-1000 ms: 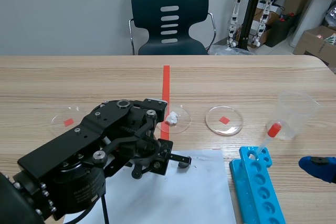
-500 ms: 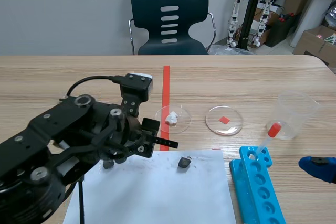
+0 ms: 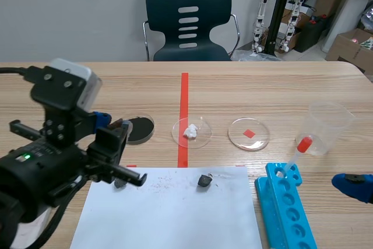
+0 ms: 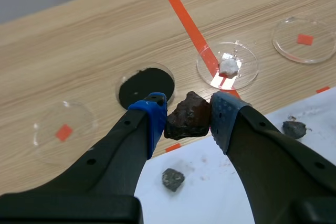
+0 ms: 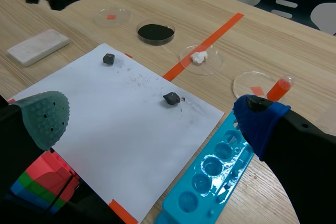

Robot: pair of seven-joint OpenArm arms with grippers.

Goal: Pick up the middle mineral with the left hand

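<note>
My left gripper point(image 4: 188, 123) is shut on a dark reddish-brown mineral point(image 4: 190, 113), pinched between its blue pads and held above the table. In the scene view the left gripper point(image 3: 112, 124) hangs by the black powder dish, and the mineral is hidden there. Two dark grey minerals stay on the white paper point(image 3: 169, 214): one point(image 3: 204, 180) near the far middle, one point(image 3: 119, 183) under my left gripper. My right gripper point(image 5: 149, 115) is open and holds nothing, above the table's right side point(image 3: 352, 186).
A row of petri dishes lies beyond the paper: one with black powder point(image 3: 140, 127), one with a white lump point(image 3: 191, 132), one with only a red mark point(image 3: 249, 133). A blue tube rack point(image 3: 288, 208), red-tipped pipette point(image 3: 303, 144) and plastic cup point(image 3: 329, 126) stand right.
My left arm has risen from the paper's middle and drawn back to the left with the brown mineral in its gripper, uncovering the black powder dish. The right arm has not moved.
</note>
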